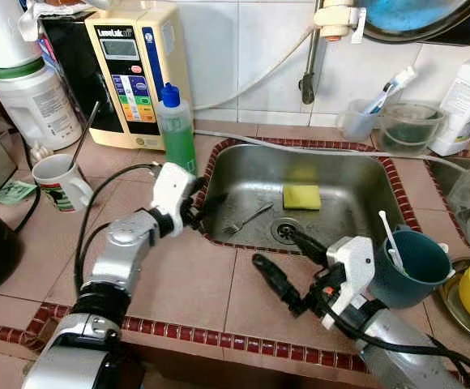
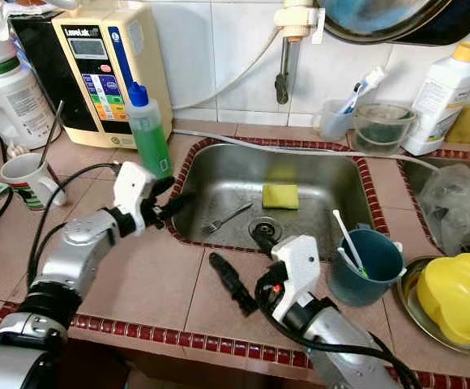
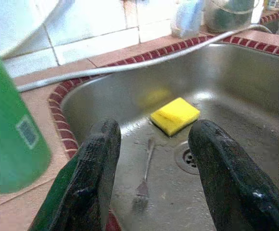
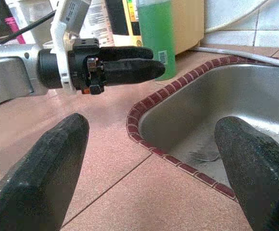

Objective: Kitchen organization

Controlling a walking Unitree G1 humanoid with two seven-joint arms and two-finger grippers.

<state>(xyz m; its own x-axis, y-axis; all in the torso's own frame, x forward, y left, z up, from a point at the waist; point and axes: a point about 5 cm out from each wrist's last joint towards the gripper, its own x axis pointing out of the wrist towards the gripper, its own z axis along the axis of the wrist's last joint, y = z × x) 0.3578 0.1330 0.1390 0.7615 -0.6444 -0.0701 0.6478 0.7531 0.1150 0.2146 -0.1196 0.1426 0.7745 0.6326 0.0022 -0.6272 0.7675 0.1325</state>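
Right end effector hovers low over the tiled bench at the sink's near rim, fingers spread wide and empty. Beyond it and down in the sink lies the fork, tines toward the left rim, with the yellow sponge just past it near the drain. The left end effector reaches over the sink's left rim, its fingers moderately apart and holding nothing; the fork lies just ahead of its tips and lower, and the green bottle stands close beside that wrist. A teal cup holding white utensils sits beside the right arm.

The step in hand looks like fetching the fork from the sink, and the left end effector seems better placed. To do it well, it should drop straight into the basin, straddle the handle across its width, avoid the rim and the bottle, and close only once both fingers touch the steel floor.
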